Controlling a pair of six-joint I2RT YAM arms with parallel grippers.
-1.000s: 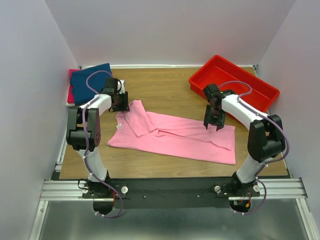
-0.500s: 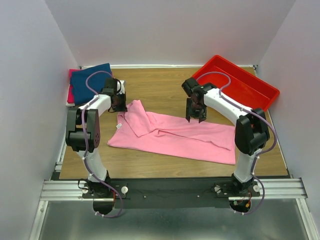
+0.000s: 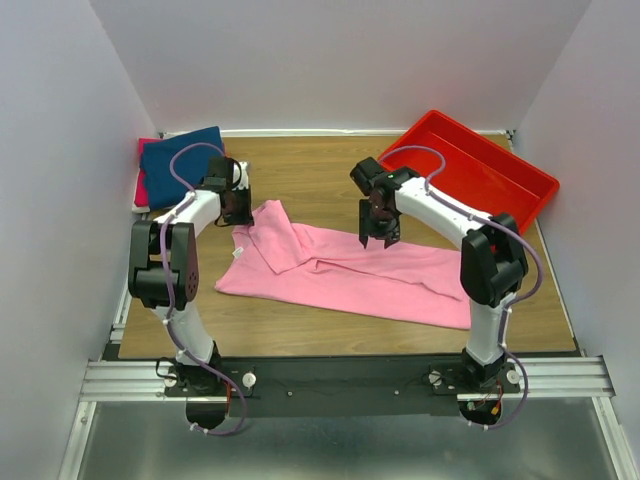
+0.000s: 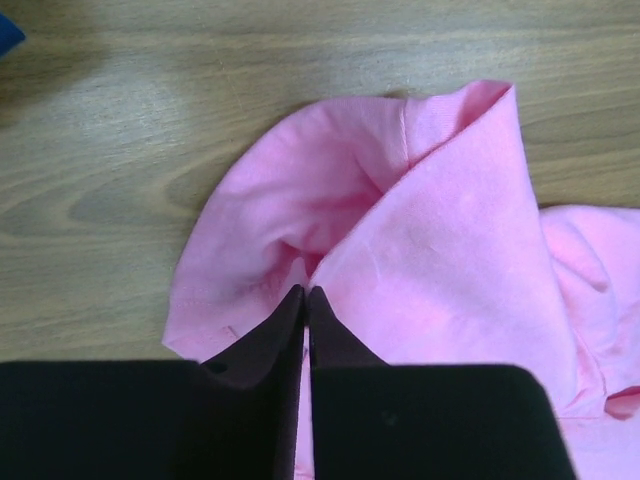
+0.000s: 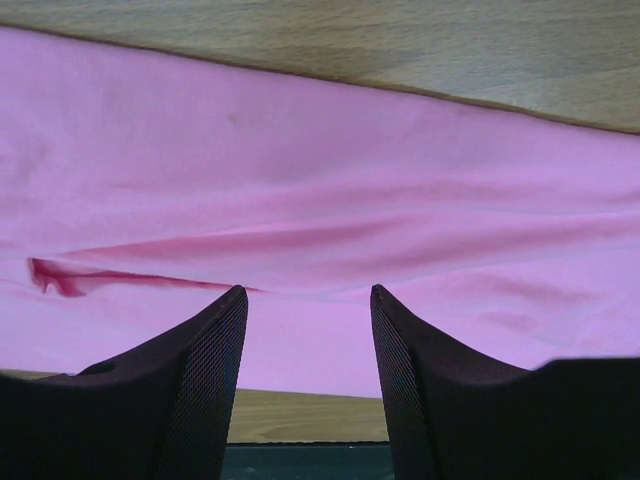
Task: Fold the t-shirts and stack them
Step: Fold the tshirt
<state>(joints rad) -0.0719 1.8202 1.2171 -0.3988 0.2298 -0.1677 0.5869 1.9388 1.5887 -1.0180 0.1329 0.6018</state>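
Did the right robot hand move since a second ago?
Yes. The right gripper slid left, away from the red tray. Its fingers are open over the middle of the pink shirt.

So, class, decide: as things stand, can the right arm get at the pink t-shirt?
Probably yes: the right gripper hangs open just over the pink t-shirt, with nothing between them.

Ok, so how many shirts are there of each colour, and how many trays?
pink shirt: 1
navy blue shirt: 1
red-magenta shirt: 1, only its edge shows under the navy one
red tray: 1
Total: 4 things, 3 shirts and 1 tray
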